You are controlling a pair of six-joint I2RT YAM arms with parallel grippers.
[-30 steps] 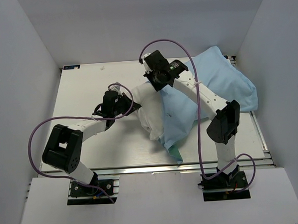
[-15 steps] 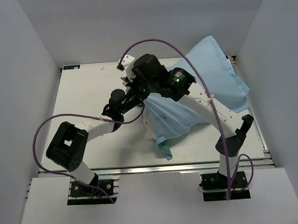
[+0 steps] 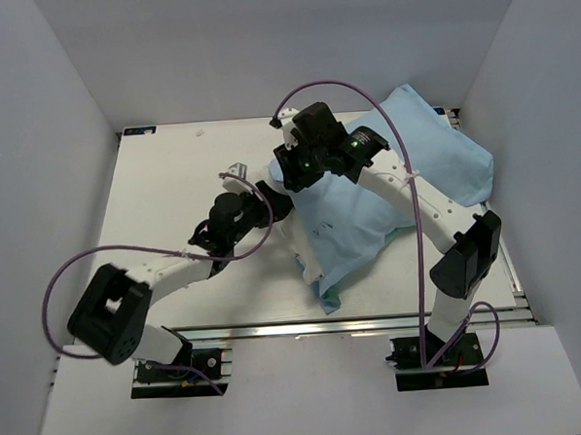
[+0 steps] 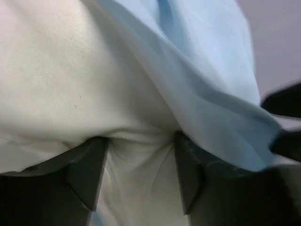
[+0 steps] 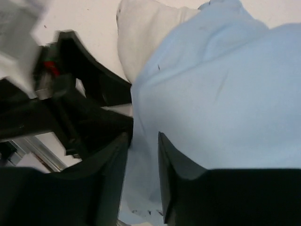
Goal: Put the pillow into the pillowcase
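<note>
Blue pillowcase [image 3: 434,161] (one) covering one pillow [image 4: 56,70].

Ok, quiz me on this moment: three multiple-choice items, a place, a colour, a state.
1. The bare end of the pillow sticks out of the pillowcase: A on its left; B on its right; C nowhere, it is fully covered.
2. The pillowcase's upward face is mostly: A red; B light blue; C yellow.
3. The left gripper is: A open over bare table; B open on the pillow; C holding a cable.
Key: 1 A, white fabric shows at the case's left edge; 2 B, plain light blue from above; 3 B, white fabric bunches between its fingers.
</note>
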